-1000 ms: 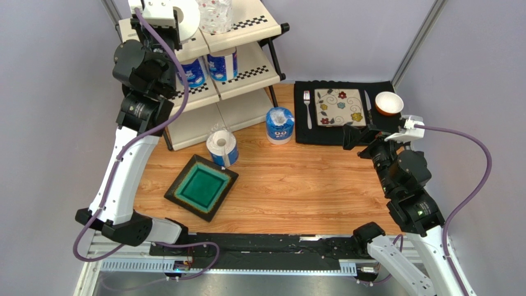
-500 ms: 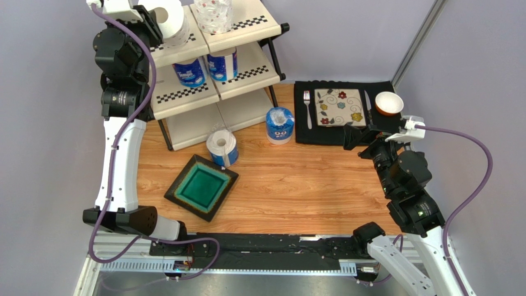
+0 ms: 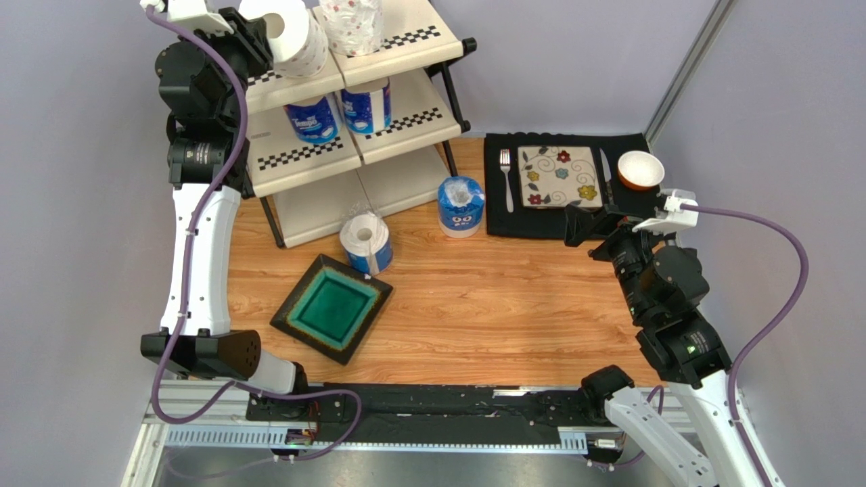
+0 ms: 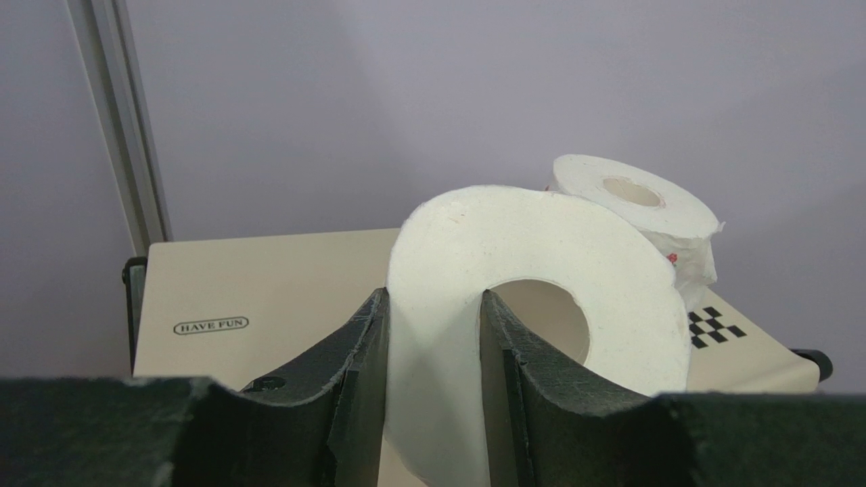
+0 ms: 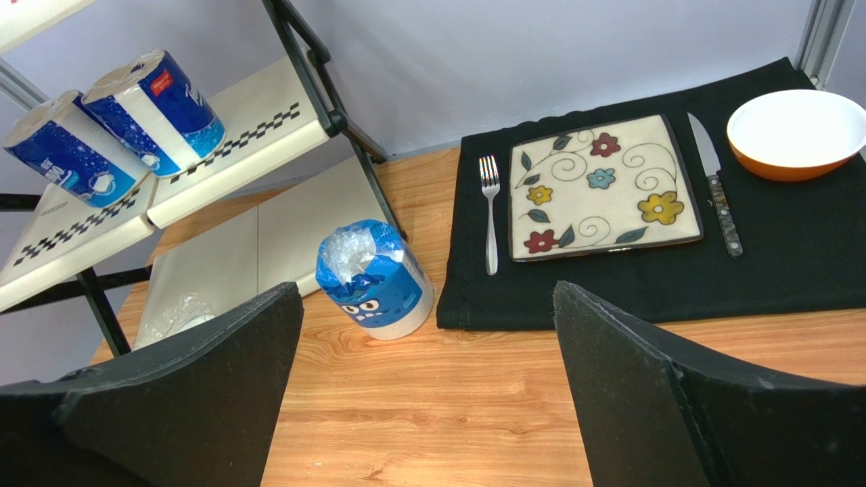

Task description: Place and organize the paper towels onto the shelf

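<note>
Partly behind left tool (image 4: 434, 309), white roll (image 4: 508, 238).

Inventory comprises: six paper towels (image 3: 460, 206); one shelf (image 3: 417, 96); one green plate (image 3: 330, 307); one floral plate (image 3: 560, 176); one bowl (image 3: 640, 169); one fork (image 3: 506, 180); one knife (image 3: 605, 168); one black mat (image 3: 497, 225).

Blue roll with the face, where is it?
The blue roll stands on the table in the top view, between the shelf and the black mat.
</note>
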